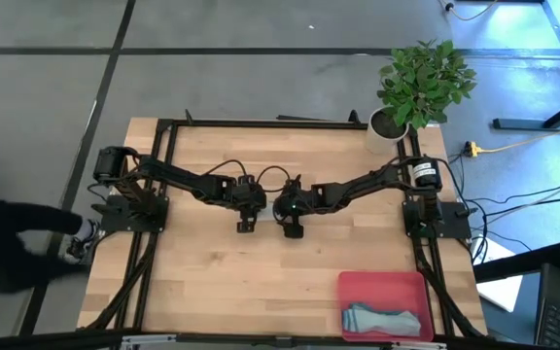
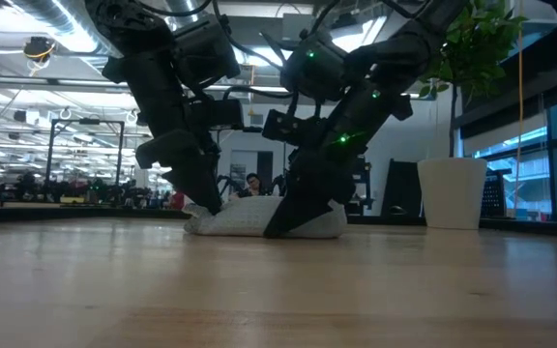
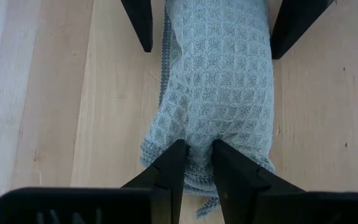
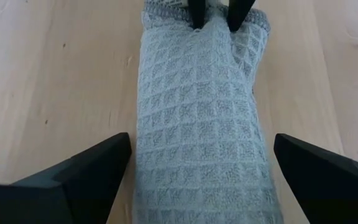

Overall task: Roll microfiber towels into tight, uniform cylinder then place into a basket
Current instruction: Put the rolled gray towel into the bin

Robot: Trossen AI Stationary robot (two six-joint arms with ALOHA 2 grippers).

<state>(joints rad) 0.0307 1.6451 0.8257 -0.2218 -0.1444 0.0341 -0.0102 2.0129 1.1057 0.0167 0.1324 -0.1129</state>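
Between left hand (image 3: 196,167) and right hand (image 4: 201,160), rolled towel (image 3: 219,87), lengthwise hand-to-hand.

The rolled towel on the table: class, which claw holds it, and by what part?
The left claw pinches one end of the rolled towel. The right claw stands open astride the other end, gripping nothing.
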